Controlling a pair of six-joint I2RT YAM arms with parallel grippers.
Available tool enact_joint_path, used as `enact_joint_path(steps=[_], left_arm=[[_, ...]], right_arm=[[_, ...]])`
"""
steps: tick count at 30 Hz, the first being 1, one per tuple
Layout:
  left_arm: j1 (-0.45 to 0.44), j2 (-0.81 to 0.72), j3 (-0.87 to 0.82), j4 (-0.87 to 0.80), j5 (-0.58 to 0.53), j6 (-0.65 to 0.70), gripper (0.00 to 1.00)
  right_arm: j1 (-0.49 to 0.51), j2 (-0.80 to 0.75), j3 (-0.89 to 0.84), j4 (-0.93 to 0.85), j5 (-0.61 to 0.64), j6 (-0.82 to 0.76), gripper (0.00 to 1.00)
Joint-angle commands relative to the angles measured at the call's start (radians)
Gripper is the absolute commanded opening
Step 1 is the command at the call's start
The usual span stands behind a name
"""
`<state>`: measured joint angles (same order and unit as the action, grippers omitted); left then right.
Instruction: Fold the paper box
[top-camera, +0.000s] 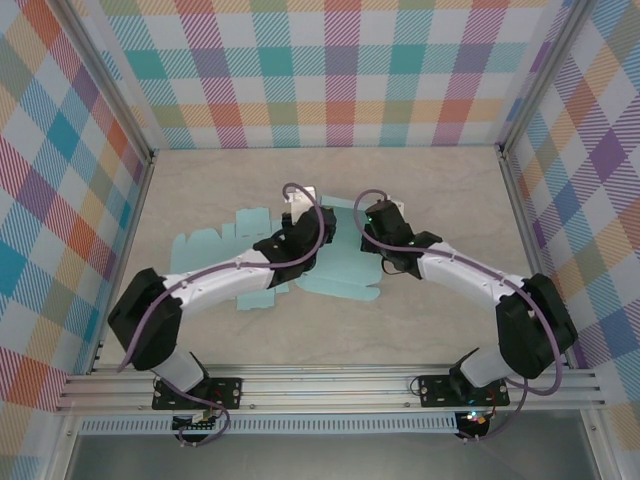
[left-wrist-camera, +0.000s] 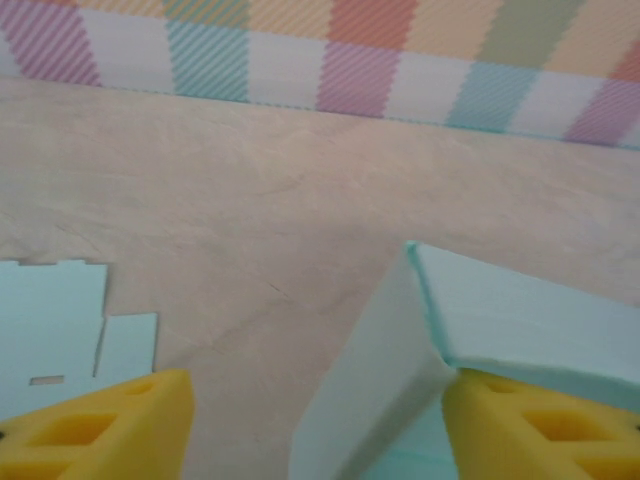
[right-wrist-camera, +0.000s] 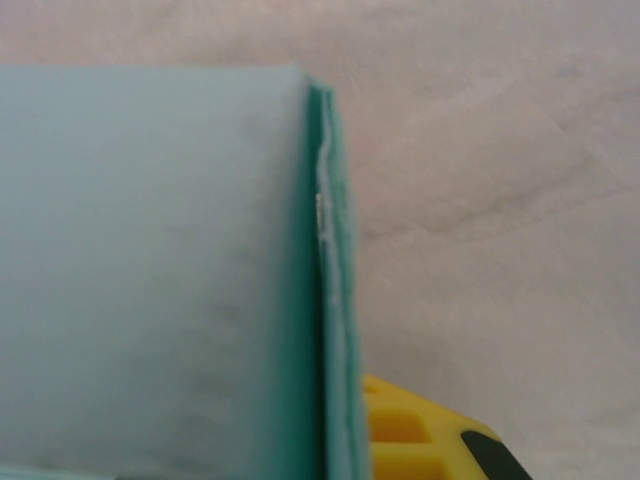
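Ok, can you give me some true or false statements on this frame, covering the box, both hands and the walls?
1. The left hand is open. True.
2. The box lies fully flat. False: several panels stand raised.
3. The right hand is shut on one panel. True.
4. The walls are plain white. False: they are multicoloured plaid.
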<state>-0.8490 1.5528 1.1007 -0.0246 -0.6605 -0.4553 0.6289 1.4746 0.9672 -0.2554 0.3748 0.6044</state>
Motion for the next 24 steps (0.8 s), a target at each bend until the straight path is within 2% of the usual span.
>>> enact_joint_path(steps=[1,4,7,15,21,24], left_arm=[[0.005,-0.097,-0.038,-0.085,0.195,-0.073,0.74],[0.005,-0.168,-0.066,-0.129,0.239,-0.105,0.85],[0.005,-0.224,-0.069,-0.209,0.219,-0.132,1.00],[0.029,-0.314,-0.081,-0.352,0.132,-0.123,1.00],[0.060,-0.329,-0.111,-0.359,0.139,-0.129,1.00],[0.072,-0.329,-0.120,-0.358,0.156,-0.131,1.00]], right_arm=[[0.002,0.019,0.061,-0.194,-0.030,0.053,0.00],[0.000,0.020,0.094,-0.277,-0.073,0.039,0.00],[-0.005,0.023,0.122,-0.362,-0.135,0.008,0.00],[-0.042,0.075,0.162,-0.569,-0.327,-0.098,0.00],[-0.064,0.207,0.193,-0.643,-0.357,-0.156,0.00],[-0.064,0.275,0.231,-0.675,-0.304,-0.164,0.00]])
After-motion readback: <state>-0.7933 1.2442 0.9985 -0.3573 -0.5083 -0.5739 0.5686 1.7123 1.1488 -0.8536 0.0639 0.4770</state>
